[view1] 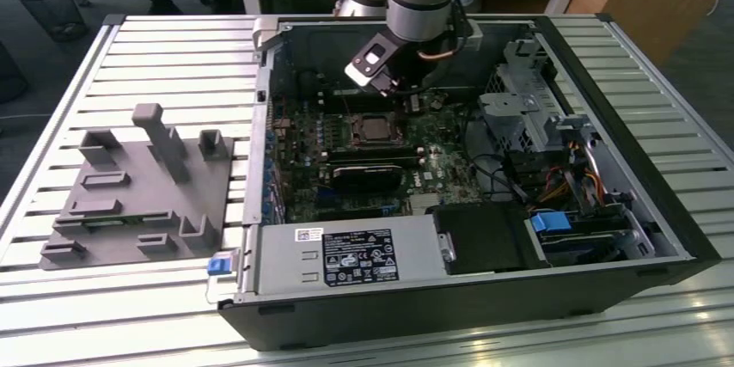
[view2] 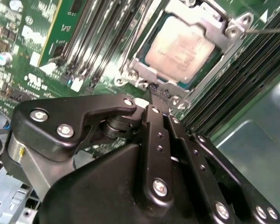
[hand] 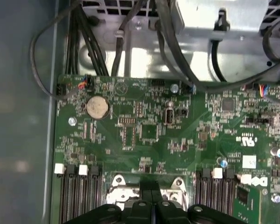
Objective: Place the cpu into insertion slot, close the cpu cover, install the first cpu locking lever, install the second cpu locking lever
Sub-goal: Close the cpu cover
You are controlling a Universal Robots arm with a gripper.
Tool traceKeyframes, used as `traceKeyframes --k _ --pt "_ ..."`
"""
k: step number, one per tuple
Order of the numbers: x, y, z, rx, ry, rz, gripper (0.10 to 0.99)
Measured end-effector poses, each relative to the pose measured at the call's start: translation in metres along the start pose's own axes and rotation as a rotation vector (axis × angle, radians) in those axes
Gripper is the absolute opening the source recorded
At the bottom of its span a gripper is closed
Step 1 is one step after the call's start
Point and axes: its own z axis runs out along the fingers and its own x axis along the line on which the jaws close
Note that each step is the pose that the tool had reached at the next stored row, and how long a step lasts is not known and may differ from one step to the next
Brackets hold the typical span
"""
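The cpu (view2: 182, 46), a silver-grey square, lies flat in the insertion slot (view1: 373, 130) on the green board inside the open computer case. The silvery cpu cover (view2: 213, 19) lies down over the chip and frames its edges. A thin metal locking lever (view2: 268, 30) runs out from the cover's corner. My gripper (view2: 159, 94) is shut, fingers pressed together, with its tips at the cover's edge. In the first wrist view the gripper (hand: 151, 190) stands right over the cover (hand: 119, 193). In the exterior view the gripper (view1: 404, 99) hangs just behind the slot.
Long black memory slots (view2: 107, 42) flank the socket. A black block (view1: 367, 176) sits in front of it, the power supply (view1: 344, 255) nearer still. Drive cage (view1: 534, 109) and cables fill the exterior view's right. A grey fixture (view1: 143, 186) rests outside the case.
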Motion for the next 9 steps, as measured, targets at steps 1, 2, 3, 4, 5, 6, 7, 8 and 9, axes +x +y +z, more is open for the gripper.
traceKeyframes --k 1,2,3,4,5,6,7,8,9 --pt "0.0000 -0.0015 0.0000 0.000 -0.0001 0.000 0.106" --pt "0.0000 -0.0024 0.0000 0.000 -0.0002 0.000 0.106" --pt "0.0001 -0.0027 0.0000 0.000 -0.0001 0.000 0.106" --pt "0.0001 -0.0029 0.0000 0.000 0.0000 0.000 0.106" --pt "0.0001 -0.0033 0.0001 0.000 0.0001 0.000 0.106" --pt "0.0001 -0.0038 0.0001 0.000 0.0001 0.000 0.106" --pt "0.0001 -0.0042 0.0000 0.000 0.0001 0.000 0.106" --pt "0.0002 -0.0046 0.0000 0.000 0.0002 0.000 0.106" --pt "0.0002 -0.0050 0.0000 0.000 0.0003 0.000 0.106"
